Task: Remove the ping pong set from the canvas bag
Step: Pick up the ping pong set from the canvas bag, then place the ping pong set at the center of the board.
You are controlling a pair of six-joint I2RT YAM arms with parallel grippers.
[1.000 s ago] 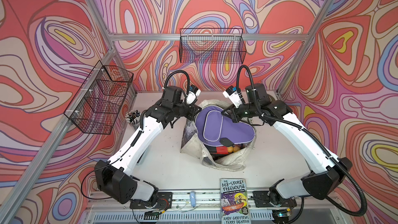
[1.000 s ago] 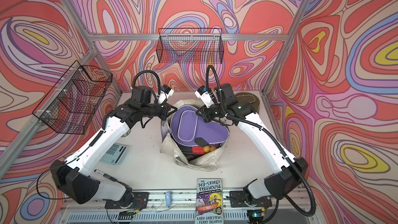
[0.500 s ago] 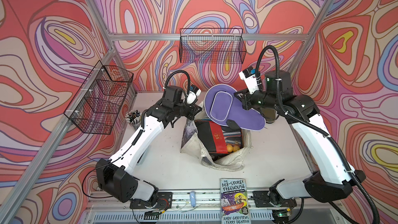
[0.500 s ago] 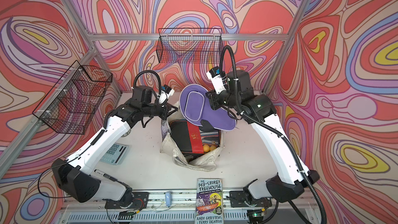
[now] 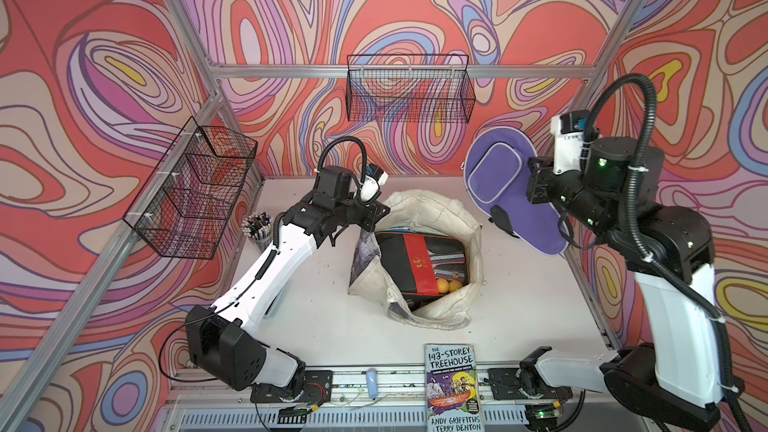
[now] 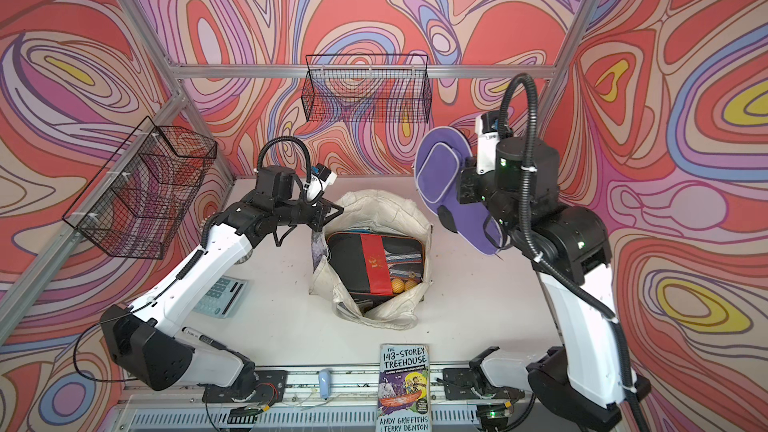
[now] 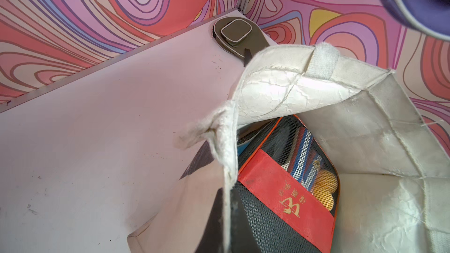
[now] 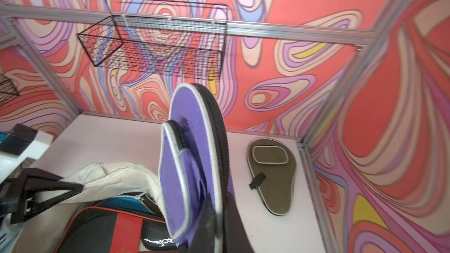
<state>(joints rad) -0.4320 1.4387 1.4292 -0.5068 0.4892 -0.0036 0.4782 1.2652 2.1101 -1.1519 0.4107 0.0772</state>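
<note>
Right tool (image 5: 535, 179): clamped on purple case (image 5: 494, 172). Case clear of bag, held on edge above worktop (image 5: 324, 317), to right of bag.
Left tool (image 5: 379, 213): closed on rim of canvas bag (image 5: 432, 209), bag mouth open.
Inside bag: black-red pack (image 5: 415, 259), orange balls (image 5: 444, 284).
Olive case (image 8: 272, 174): flat on worktop, far right corner.
</note>
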